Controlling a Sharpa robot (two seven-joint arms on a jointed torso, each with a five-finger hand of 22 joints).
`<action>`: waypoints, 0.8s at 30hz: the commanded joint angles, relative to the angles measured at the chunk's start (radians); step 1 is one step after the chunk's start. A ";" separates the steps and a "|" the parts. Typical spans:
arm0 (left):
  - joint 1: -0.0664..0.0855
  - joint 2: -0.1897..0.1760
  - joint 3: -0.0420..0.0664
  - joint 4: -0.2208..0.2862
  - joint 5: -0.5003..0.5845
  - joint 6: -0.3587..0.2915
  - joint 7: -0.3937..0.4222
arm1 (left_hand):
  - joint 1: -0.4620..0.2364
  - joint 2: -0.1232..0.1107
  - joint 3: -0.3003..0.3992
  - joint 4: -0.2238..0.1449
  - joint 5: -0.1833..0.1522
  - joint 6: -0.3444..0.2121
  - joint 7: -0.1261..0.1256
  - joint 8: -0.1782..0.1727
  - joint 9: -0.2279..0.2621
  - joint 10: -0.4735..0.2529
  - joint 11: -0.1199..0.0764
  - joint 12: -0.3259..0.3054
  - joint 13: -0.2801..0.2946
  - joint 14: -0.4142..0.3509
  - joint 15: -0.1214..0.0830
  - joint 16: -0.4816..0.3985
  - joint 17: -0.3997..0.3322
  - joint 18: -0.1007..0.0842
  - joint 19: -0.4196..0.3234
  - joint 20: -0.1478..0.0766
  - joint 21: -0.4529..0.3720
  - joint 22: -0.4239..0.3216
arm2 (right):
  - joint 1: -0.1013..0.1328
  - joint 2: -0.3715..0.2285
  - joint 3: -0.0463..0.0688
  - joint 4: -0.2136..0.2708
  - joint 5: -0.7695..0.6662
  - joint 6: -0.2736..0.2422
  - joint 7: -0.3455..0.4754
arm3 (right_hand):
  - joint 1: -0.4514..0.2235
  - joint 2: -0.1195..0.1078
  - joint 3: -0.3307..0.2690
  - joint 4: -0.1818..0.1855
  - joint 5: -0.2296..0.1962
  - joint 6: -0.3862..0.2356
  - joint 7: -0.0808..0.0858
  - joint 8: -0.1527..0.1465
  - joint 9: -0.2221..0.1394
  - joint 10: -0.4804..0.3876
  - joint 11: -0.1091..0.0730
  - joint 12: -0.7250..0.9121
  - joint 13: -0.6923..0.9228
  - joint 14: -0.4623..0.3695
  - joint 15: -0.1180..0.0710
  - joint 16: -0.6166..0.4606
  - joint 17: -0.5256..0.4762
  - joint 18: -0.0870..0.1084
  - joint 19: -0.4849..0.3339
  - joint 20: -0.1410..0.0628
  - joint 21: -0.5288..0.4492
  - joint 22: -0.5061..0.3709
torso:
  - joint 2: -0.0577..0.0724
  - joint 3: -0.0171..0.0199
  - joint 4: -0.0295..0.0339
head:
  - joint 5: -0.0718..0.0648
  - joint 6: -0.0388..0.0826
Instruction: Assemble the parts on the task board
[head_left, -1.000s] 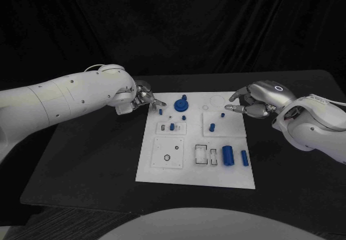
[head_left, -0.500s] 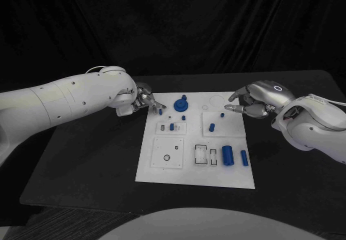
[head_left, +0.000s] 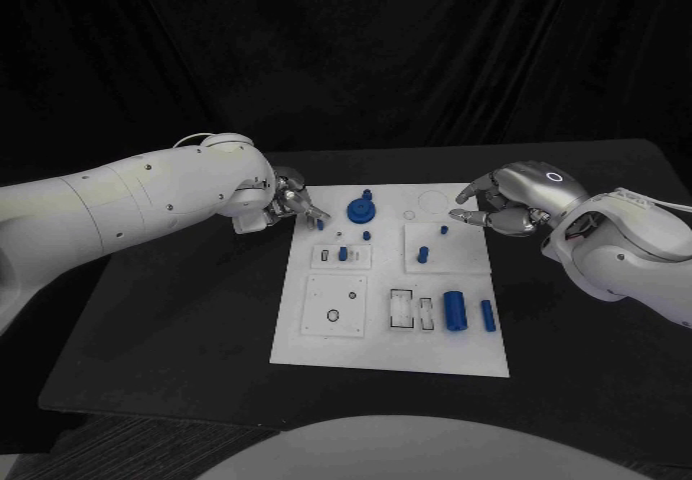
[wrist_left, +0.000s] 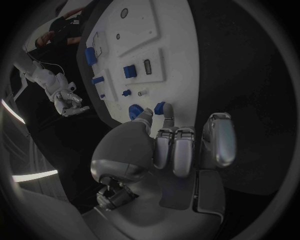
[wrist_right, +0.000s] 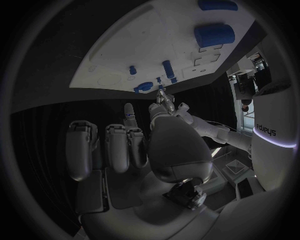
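Note:
The white task board (head_left: 339, 345) lies mid-table with several blue parts on it. My left hand (head_left: 289, 203) is at the board's far left corner, and its thumb and one finger are around, but not yet closed on, a small blue peg (head_left: 320, 224) standing on the board; the peg (wrist_left: 160, 107) sits right at those fingertips, the other fingers folded. A round blue knob (head_left: 361, 210) stands just beside it. My right hand (head_left: 508, 205) hovers over the board's far right edge, fingers curled in and nothing between them. A blue post (head_left: 424, 254) stands below it.
A thick blue cylinder (head_left: 456, 310) and a slim blue bar (head_left: 489, 315) lie near the board's near right corner. A small blue piece sits in the block near the left side. Black table (head_left: 173, 320) surrounds the board.
My left hand has shifted slightly toward me at the board's corner, while the small peg stays in place. The right hand has not moved.

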 joint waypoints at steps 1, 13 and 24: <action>-0.002 0.004 0.001 -0.001 0.005 0.013 0.020 | 0.018 0.002 0.007 -0.012 0.015 -0.011 0.000 0.001 0.002 0.106 0.005 0.004 0.263 0.104 0.009 0.003 0.263 0.010 -0.011 -0.001 -0.008 0.177 | -0.003 -0.001 0.001 0.001 -0.002 0.002 -0.006 | 0.010 0.000 0.007 -0.005 0.011 0.006 0.000 -0.006 0.001 0.105 0.006 0.004 0.263 0.077 -0.005 -0.003 0.103 0.003 0.056 -0.006 -0.002 0.228 | 0.000 -0.0002 0.0000 | -0.001 0.000; -0.004 0.007 0.001 -0.003 0.005 0.017 0.024 | 0.049 0.006 0.043 -0.047 0.079 -0.019 -0.001 -0.008 0.001 0.106 0.004 0.004 0.263 0.104 0.009 0.003 0.263 0.012 -0.017 -0.001 -0.019 0.176 | -0.005 -0.001 0.001 -0.001 -0.002 0.006 -0.010 | 0.021 -0.001 0.013 -0.008 0.030 0.008 0.000 -0.013 0.001 0.105 0.007 0.004 0.263 0.077 -0.005 -0.003 0.102 0.003 0.055 -0.007 -0.003 0.228 | 0.000 -0.0003 -0.0007 | -0.001 0.000; -0.004 0.002 0.001 0.001 0.005 0.010 0.032 | 0.071 -0.032 0.223 -0.124 0.224 -0.016 -0.006 -0.018 0.000 0.106 -0.002 0.004 0.263 0.104 0.004 0.003 0.263 0.014 -0.020 -0.007 -0.028 0.174 | -0.009 -0.003 0.001 -0.003 -0.002 0.012 -0.016 | 0.036 0.001 0.024 -0.014 0.048 0.009 0.001 -0.020 0.001 0.105 0.008 0.004 0.263 0.076 -0.005 -0.003 0.099 0.004 0.054 -0.007 -0.006 0.227 | 0.000 -0.0003 0.0001 | -0.001 0.000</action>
